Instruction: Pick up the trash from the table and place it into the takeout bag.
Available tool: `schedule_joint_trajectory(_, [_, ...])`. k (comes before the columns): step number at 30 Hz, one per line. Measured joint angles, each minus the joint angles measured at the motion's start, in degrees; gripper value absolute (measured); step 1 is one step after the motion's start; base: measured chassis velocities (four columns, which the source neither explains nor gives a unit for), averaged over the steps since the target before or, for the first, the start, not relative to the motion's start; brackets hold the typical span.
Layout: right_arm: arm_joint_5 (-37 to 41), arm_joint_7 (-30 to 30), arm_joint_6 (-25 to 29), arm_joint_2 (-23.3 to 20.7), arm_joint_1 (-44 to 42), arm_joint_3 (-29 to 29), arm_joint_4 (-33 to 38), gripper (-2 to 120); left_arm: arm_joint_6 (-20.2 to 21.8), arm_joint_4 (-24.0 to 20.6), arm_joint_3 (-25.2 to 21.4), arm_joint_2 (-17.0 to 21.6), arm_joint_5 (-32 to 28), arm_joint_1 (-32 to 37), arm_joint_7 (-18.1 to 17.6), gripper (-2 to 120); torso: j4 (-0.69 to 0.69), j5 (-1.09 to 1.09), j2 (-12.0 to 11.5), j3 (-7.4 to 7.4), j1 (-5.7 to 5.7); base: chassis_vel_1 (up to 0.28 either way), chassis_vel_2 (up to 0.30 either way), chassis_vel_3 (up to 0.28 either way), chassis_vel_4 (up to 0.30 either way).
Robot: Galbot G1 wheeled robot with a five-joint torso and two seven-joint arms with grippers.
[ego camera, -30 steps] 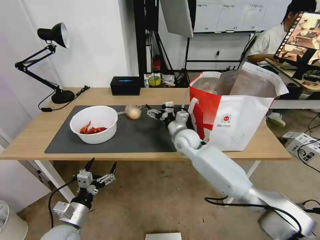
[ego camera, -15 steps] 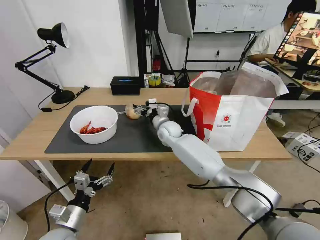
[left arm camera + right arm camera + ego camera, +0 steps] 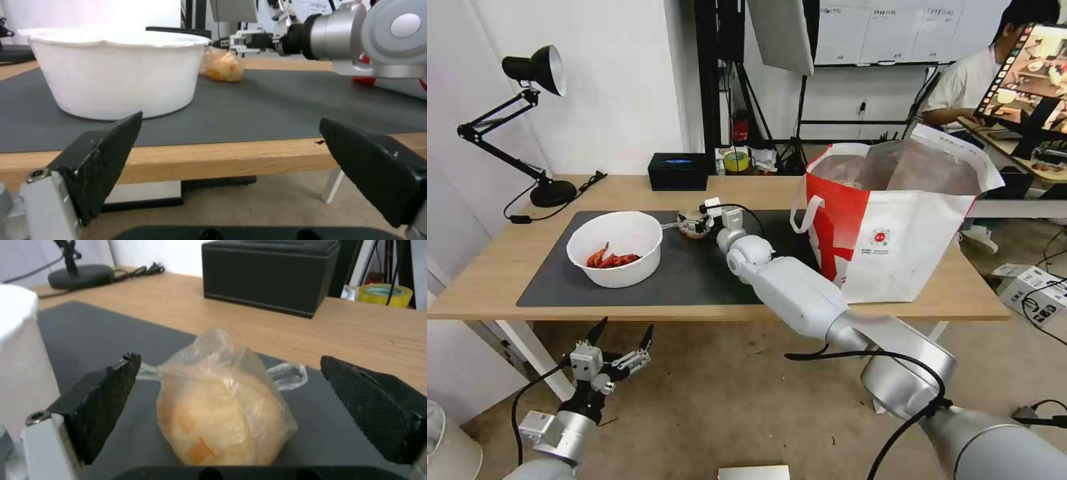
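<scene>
A small clear bag with a beige lump (image 3: pixel 692 225) (image 3: pixel 222 406) (image 3: pixel 221 66) lies on the dark grey mat (image 3: pixel 694 273) of the table (image 3: pixel 487 280). My right gripper (image 3: pixel 699 221) (image 3: pixel 231 406) is open around it, one finger (image 3: pixel 102 396) on each side, not touching. A white round bowl with red crayfish shells (image 3: pixel 616 248) (image 3: pixel 113 71) stands on the mat's left part. The white-and-red takeout bag (image 3: pixel 894 220) stands open at the table's right end. My left gripper (image 3: pixel 620 343) (image 3: pixel 231 163) is held open in front of the table's front edge.
A black rectangular box (image 3: pixel 678 171) (image 3: pixel 269 271) sits at the table's back edge, and a yellow tape roll is behind the table. A black desk lamp (image 3: pixel 527 120) stands at the back left. A white box (image 3: pixel 1027 290) lies on the floor at the right.
My right arm has reached left across the mat from beside the takeout bag, and its open fingers now straddle the small clear bag. The left gripper rose slightly.
</scene>
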Motion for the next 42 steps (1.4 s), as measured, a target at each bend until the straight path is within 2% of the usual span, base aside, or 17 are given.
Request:
schedule_joint_trajectory(10, [0.32,-2.17,-1.96,-0.05,1.34,-3.51,-2.08,100,-0.08,-0.05,0.27,0.04,-0.11,-0.37,0.05,100,0.0,0.0,0.0,0.0,0.0,0.0,0.0,0.0,0.0])
schedule_joint_trajectory(29, [0.35,-4.87,-2.74,-0.08,2.43,-5.17,-4.02,100,-0.25,0.4,0.8,0.63,-0.54,-1.13,0.12,100,0.0,0.0,0.0,0.0,0.0,0.0,0.0,0.0,0.0])
schedule_joint_trajectory(32, [0.67,-5.58,-2.75,-0.08,2.29,-5.16,-4.06,94,-0.25,0.52,0.82,0.93,-0.77,-1.19,0.12,100,0.0,0.0,0.0,0.0,0.0,0.0,0.0,0.0,0.0])
schedule_joint_trajectory(34, [0.72,-6.34,-2.57,-0.07,1.87,-5.17,-4.35,84,-0.26,0.54,0.72,1.18,-1.08,-1.19,0.12,100,0.0,0.0,0.0,0.0,0.0,0.0,0.0,0.0,0.0])
schedule_joint_trajectory(35, [0.72,-6.34,-2.57,-0.07,1.87,-5.17,-4.35,84,-0.26,0.54,0.72,1.18,-1.08,-1.19,0.12,100,0.0,0.0,0.0,0.0,0.0,0.0,0.0,0.0,0.0])
schedule_joint_trajectory(37, [0.73,-6.56,-2.46,-0.07,1.59,-5.18,-4.49,73,-0.31,0.56,0.61,1.2,-1.25,-1.16,0.13,100,0.0,0.01,0.0,0.0,0.0,0.0,0.0,0.0,0.0])
schedule_joint_trajectory(38, [0.73,-6.56,-2.46,-0.07,1.59,-5.18,-4.49,73,-0.31,0.56,0.61,1.2,-1.25,-1.16,0.13,100,0.0,0.01,0.0,0.0,0.0,0.0,0.0,0.0,0.0])
schedule_joint_trajectory(41, [0.73,-6.56,-2.42,-0.08,1.37,-5.18,-4.52,60,-0.43,0.58,0.6,1.13,-1.28,-1.06,0.15,100,0.0,0.01,0.0,0.0,0.0,0.0,0.0,0.0,0.0])
schedule_joint_trajectory(42, [0.73,-6.56,-2.42,-0.08,1.37,-5.18,-4.52,60,-0.43,0.58,0.6,1.13,-1.28,-1.06,0.15,100,0.0,0.01,0.0,0.0,0.0,0.0,0.0,0.0,0.0])
